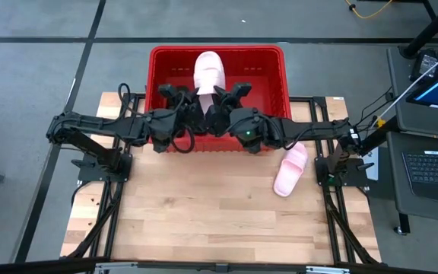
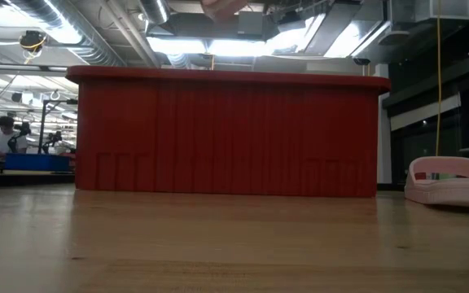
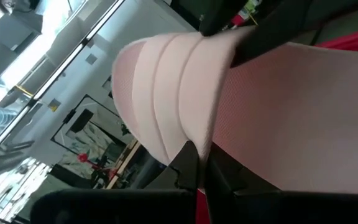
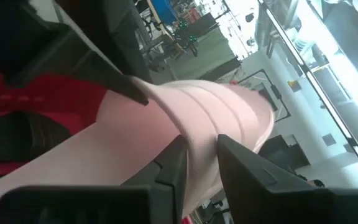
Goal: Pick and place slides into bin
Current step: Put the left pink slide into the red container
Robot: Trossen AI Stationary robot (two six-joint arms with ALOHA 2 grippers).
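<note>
- Both dark arms reached inward from the table's 2 sides and met at the near wall of the red bin [image 1: 268, 55], upper centre of the high view, wrists side by side.
- The left gripper [image 1: 191, 104] was clamped tight on a pale pink slide [image 1: 209, 74] held over the bin; its fingers [image 3: 190, 163] pinched the strap's edge in the left wrist view.
- The right gripper [image 1: 219, 103] sat against the same slide, its fingers [image 4: 174, 163] a narrow gap apart astride the strap's edge; whether they truly gripped could not be told.
- A second pink slide [image 1: 290, 169] lay on the wooden table [image 1: 204, 228] at right centre of the high view, beside the right arm.
- Only the low view showed the bin's ribbed front wall [image 2: 226, 134] standing on the tabletop, and that second slide [image 2: 450, 181] at its far right edge, apart from the bin.
- Only the wrist views showed the strap's 3 raised ridges.
- The bin's floor stayed largely hidden beneath the arms.
</note>
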